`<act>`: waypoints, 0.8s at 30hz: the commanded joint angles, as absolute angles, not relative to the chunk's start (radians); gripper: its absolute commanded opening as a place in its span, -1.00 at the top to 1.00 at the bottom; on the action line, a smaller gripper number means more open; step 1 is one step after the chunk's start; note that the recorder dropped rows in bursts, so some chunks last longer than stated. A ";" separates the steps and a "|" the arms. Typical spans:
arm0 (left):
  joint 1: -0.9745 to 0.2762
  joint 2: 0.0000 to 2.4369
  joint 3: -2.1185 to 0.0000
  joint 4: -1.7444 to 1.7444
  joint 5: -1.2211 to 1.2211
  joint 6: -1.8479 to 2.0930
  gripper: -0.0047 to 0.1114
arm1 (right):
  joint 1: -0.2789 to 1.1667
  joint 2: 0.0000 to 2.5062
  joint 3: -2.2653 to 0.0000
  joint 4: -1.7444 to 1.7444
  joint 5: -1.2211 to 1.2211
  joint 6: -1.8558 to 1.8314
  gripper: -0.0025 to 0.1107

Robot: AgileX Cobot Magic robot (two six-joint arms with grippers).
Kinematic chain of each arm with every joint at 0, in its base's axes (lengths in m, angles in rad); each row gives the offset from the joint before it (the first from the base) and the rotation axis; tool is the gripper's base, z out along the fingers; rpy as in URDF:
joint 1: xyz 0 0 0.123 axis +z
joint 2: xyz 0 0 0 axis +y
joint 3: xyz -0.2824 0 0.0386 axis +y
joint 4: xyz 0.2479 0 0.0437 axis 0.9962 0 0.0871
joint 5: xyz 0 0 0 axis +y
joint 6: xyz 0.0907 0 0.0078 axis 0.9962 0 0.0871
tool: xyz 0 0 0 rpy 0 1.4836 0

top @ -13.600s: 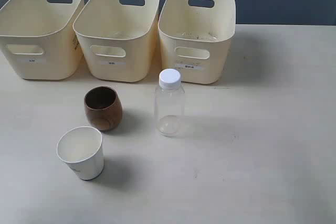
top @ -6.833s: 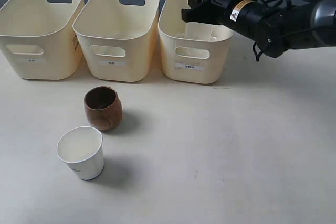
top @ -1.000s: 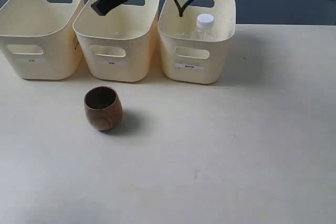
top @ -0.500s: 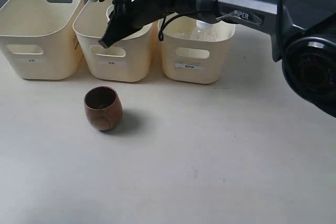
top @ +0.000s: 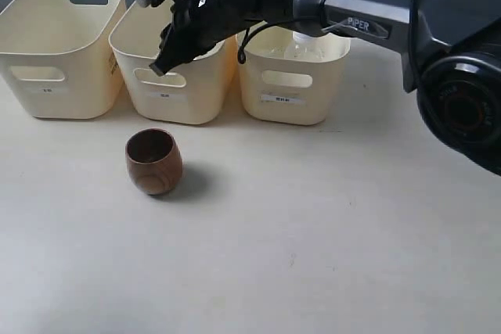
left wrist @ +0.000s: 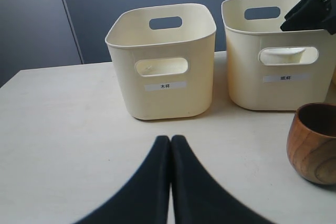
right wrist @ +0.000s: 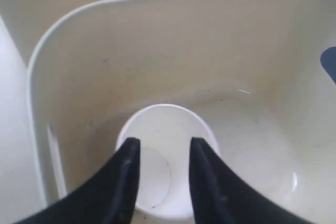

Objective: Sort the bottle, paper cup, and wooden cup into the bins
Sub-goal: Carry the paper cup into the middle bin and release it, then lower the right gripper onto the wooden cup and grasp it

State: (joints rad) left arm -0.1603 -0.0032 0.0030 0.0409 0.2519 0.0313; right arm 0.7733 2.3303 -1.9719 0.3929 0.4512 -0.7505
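Note:
The white paper cup [right wrist: 163,124] stands upright on the floor of the middle bin [top: 168,99]. My right gripper [right wrist: 164,145] hangs open just above it, fingers spread over its rim. In the exterior view that gripper [top: 163,56] reaches across over the middle bin, and the cup is hidden there. The clear bottle [top: 305,37] with its white cap stands in the right bin [top: 293,91]. The brown wooden cup [top: 154,162] sits on the table in front of the middle bin. My left gripper [left wrist: 170,139] is shut and empty, high over the table, with the wooden cup [left wrist: 315,142] off to its side.
The left bin [top: 59,52] holds nothing that I can see. In the left wrist view it [left wrist: 163,72] faces my left gripper, with the middle bin [left wrist: 278,77] beside it. The right arm [top: 368,17] spans above the right bin.
The bottle and then the paper cup left the table and now sit in the right and middle bins. In the last second my right gripper opened over the middle bin.

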 commanded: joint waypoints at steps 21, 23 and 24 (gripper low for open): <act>-0.163 0.000 0.000 0.043 0.239 0.028 0.92 | 0.820 2.009 -1.973 0.396 0.834 -0.778 0.35; -0.163 0.000 0.000 0.043 0.239 0.028 0.92 | 0.839 1.997 -1.973 0.417 0.982 -0.795 0.35; -0.163 0.000 0.000 0.043 0.239 0.028 0.92 | 0.849 1.997 -1.973 0.437 1.046 -0.804 0.34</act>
State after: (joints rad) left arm -0.1603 -0.0032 0.0030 0.0409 0.2519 0.0313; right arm 0.8252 2.0084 -1.9743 0.4074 0.8460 -0.7757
